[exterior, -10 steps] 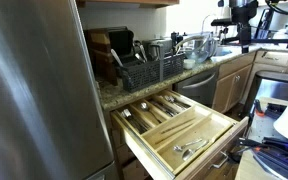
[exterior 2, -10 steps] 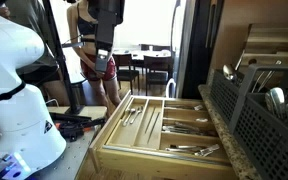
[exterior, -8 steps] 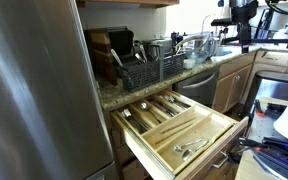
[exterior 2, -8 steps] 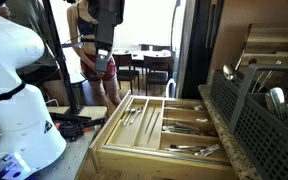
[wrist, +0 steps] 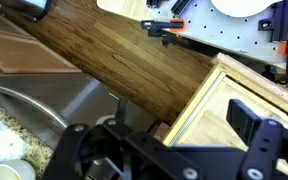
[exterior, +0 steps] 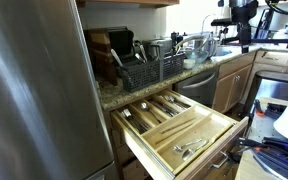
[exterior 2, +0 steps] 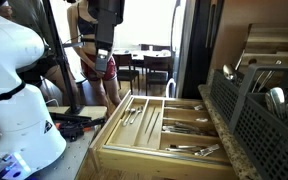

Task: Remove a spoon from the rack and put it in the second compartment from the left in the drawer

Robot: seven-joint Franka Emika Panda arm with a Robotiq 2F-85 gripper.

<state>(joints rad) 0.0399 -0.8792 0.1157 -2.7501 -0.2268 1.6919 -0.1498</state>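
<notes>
The black wire rack (exterior: 149, 68) stands on the granite counter and also shows in an exterior view (exterior 2: 252, 112), with cutlery standing in it, including a spoon bowl (exterior 2: 274, 97). Below it the pale-wood drawer (exterior: 220, 128) is pulled out, and it also shows in an exterior view (exterior 2: 117, 135). Its narrow slots (exterior 2: 134, 112) hold cutlery. My gripper (wrist: 162, 128) is open and empty. It hangs high in both exterior views (exterior: 240, 14) (exterior 2: 103, 45), away from the rack and beyond the drawer's end. The wrist view looks down on the wood floor and the drawer's corner (wrist: 246, 90).
A steel fridge (exterior: 34, 90) fills the near side. Wooden cutting boards stand behind the rack. A dishwasher front (wrist: 44, 100) and a white cup (wrist: 9, 172) show below the wrist. The white robot base (exterior 2: 14, 90) and red-black tools (exterior 2: 74, 122) lie beside the drawer.
</notes>
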